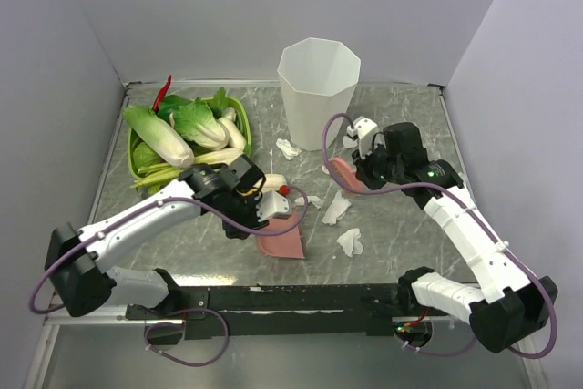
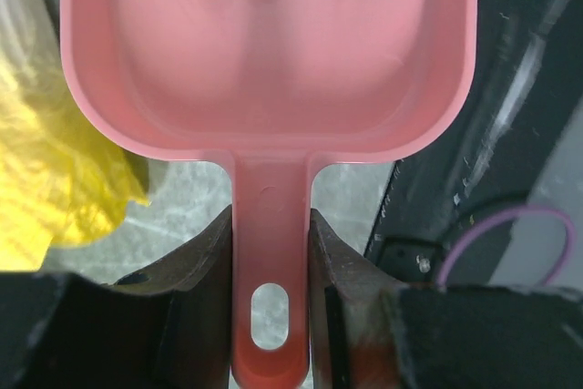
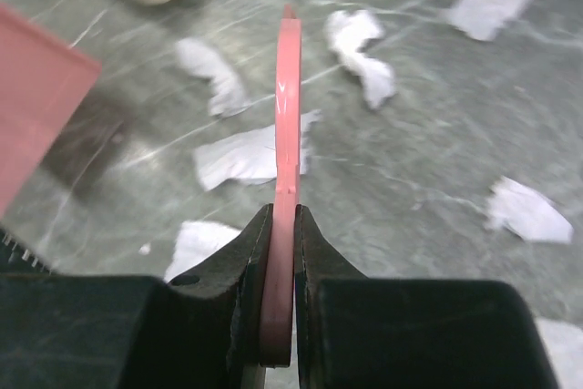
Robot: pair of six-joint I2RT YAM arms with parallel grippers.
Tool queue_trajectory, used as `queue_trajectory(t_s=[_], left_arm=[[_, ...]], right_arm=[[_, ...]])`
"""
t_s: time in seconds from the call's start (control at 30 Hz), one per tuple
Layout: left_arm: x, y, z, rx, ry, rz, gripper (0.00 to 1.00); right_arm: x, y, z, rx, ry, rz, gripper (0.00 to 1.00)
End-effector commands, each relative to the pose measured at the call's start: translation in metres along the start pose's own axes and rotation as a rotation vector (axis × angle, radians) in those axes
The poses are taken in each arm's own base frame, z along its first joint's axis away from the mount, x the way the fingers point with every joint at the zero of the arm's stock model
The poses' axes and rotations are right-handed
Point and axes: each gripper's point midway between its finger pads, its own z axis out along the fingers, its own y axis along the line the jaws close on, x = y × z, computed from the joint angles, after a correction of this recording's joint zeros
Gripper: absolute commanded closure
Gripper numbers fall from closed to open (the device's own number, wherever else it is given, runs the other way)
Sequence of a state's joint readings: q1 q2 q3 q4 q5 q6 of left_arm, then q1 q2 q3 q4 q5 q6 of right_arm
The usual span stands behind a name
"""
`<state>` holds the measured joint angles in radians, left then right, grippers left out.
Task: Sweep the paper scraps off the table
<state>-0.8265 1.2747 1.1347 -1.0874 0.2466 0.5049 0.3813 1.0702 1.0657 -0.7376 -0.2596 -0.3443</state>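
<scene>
The white ribbed bin (image 1: 318,88) stands at the far side of the table (image 1: 387,257), and I give all places from this bin. The paper scraps (image 1: 336,208) lie on the grey marble on the near side of the bin, toward the arm bases. One is just beside the foot of the bin on its left and a small one is beside the foot on its right. Three more lie further toward the bases, a little to the right of the bin. The left gripper (image 2: 271,225) is closed on the pink dustpan (image 2: 273,52). Its two fingers press the narrow handle from both sides, with the hanging hole between them. This dustpan is well apart from the bin on the near side, slightly to the left, with its pan pointing toward the bases. It is low over the table, but I cannot tell if it touches the surface. The right gripper (image 3: 282,216) is closed too, and it holds a flat pink tool (image 3: 288,116), which the right wrist view shows edge-on and upright between the fingers. The tool is near the foot of the bin, on its near right side, with scraps on both sides of it and one scrap partly hidden behind it. Whether its tip touches the table I cannot tell. To the left of the bin a green basket (image 1: 133,163) holds cabbages (image 1: 168,138).
</scene>
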Motion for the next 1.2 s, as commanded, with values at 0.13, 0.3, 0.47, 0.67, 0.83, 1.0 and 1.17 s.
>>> queue_trajectory(t_s=[0.13, 0.3, 0.47, 0.67, 0.83, 1.0, 1.17], left_arm=[[-0.004, 0.02, 0.05, -0.105, -0.028, -0.132, 0.99], [0.001, 0.018, 0.076, -0.095, -0.075, -0.151, 0.92], [0.002, 0.023, 0.099, -0.09, -0.077, -0.12, 0.74], [0.008, 0.031, 0.111, -0.116, -0.036, -0.124, 0.63], [0.015, 0.037, 0.109, -0.157, 0.0, -0.155, 0.57], [0.026, 0.029, 0.11, -0.122, 0.051, -0.167, 0.52], [0.036, 0.023, 0.109, -0.111, 0.072, -0.176, 0.55]], right_arm=[[-0.026, -0.03, -0.018, 0.173, -0.044, 0.092, 1.0], [-0.025, -0.023, -0.035, 0.155, -0.029, 0.083, 1.0], [-0.004, -0.019, -0.04, 0.154, 0.033, 0.081, 1.0], [0.002, -0.024, -0.038, 0.182, 0.047, 0.063, 1.0], [-0.005, -0.029, -0.033, 0.191, 0.036, 0.052, 1.0], [-0.008, -0.03, -0.03, 0.183, 0.028, 0.045, 1.0], [0.0, -0.042, -0.018, 0.229, 0.073, 0.023, 1.0]])
